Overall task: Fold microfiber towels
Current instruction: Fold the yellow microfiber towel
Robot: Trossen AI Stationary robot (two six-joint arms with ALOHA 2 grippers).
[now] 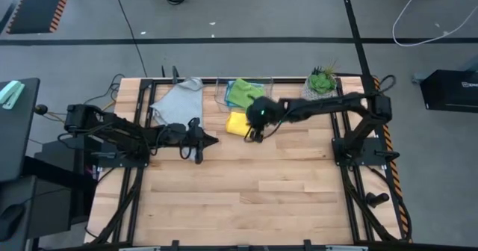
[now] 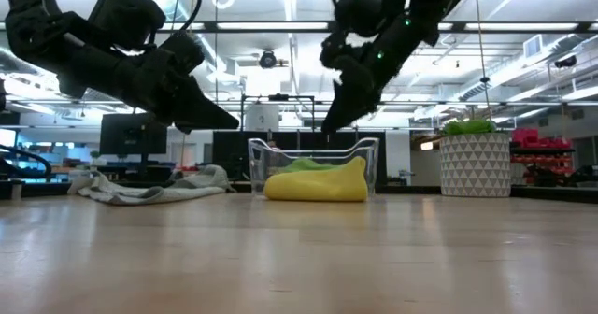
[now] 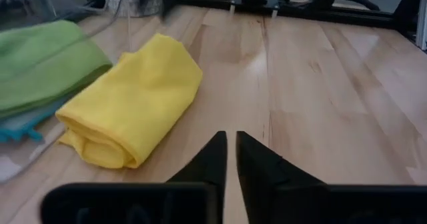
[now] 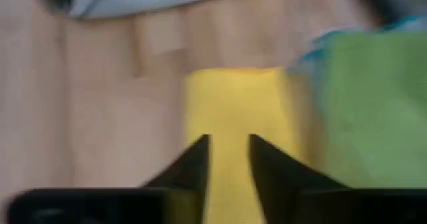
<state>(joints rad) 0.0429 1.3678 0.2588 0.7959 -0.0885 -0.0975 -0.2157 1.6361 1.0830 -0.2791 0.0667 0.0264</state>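
Observation:
The yellow towel [image 1: 237, 122] lies folded into a small thick rectangle on the table, just in front of a clear bin [image 2: 366, 155]. Inside the bin, the green towel [image 1: 243, 92] rests on the light blue one [image 3: 19, 127]. The grey towel [image 1: 178, 100] lies crumpled at the far left. My right gripper [image 2: 334, 120] hangs open above the yellow towel [image 4: 230, 104], clear of it. My left gripper [image 1: 203, 140] hovers over bare wood to the yellow towel's left. Its fingers [image 3: 231, 141] point at the yellow towel [image 3: 133, 97] with only a narrow gap between them.
A potted plant [image 1: 321, 81] in a white patterned pot stands at the far right corner. The near half of the wooden table [image 1: 246, 199] is bare. Black frame rails run along the table's edges.

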